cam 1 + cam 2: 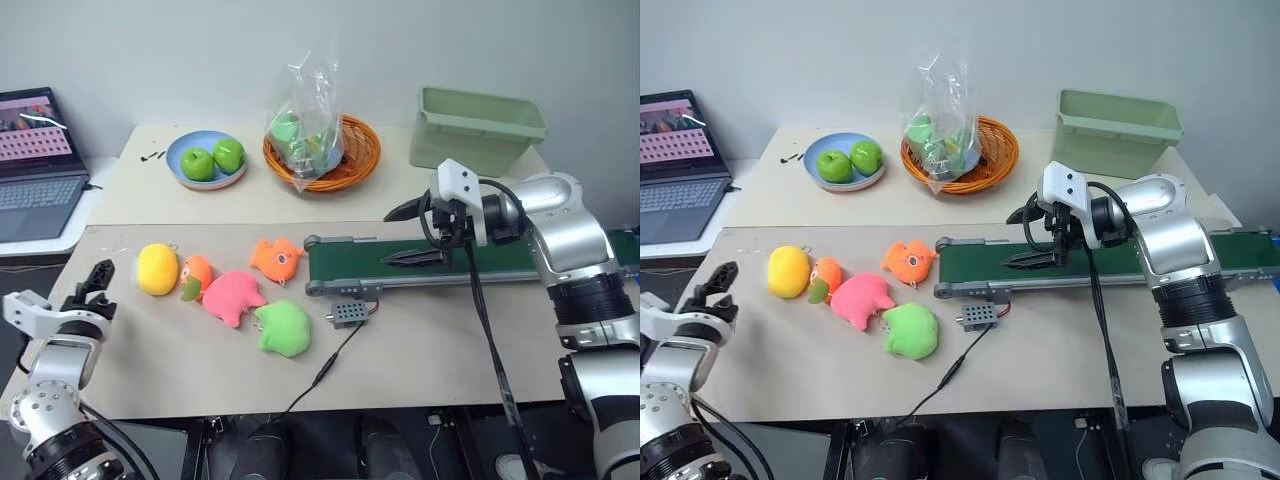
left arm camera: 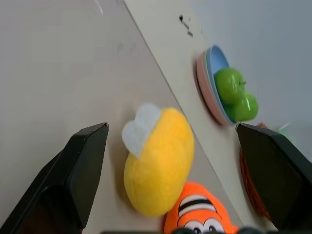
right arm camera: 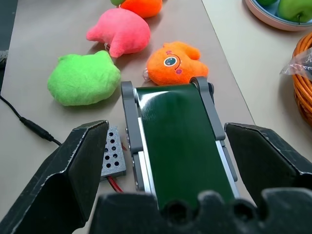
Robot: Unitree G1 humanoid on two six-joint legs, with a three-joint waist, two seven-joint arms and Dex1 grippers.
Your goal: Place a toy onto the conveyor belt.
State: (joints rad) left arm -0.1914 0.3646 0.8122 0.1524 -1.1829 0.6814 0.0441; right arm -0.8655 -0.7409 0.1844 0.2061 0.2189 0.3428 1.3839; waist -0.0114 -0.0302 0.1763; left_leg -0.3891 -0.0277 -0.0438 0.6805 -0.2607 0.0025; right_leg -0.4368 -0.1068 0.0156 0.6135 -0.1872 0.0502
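The toy (image 1: 157, 268), a yellow lemon-shaped plush, lies on the table at the left end of a row of plush toys. My left gripper (image 1: 100, 288) hovers open just left of it, fingers pointing toward it. In the left wrist view the toy (image 2: 158, 163) sits ahead between the spread fingers, untouched. The conveyor belt (image 1: 350, 255), dark green with grey rails, runs along the right half of the table. My right gripper (image 1: 405, 235) hangs open and empty above the belt's left part. The right wrist view looks down on the belt's end roller (image 3: 180, 146).
Beside the toy lie a round orange plush (image 1: 196, 272), a pink plush (image 1: 234, 296), a green plush (image 1: 283, 328) and an orange fish plush (image 1: 276, 258). A grey control box (image 1: 347, 313) with a cable sits before the belt. Behind: apple plate (image 1: 185, 175), basket (image 1: 355, 170), green bin (image 1: 480, 125), laptop (image 1: 35, 160).
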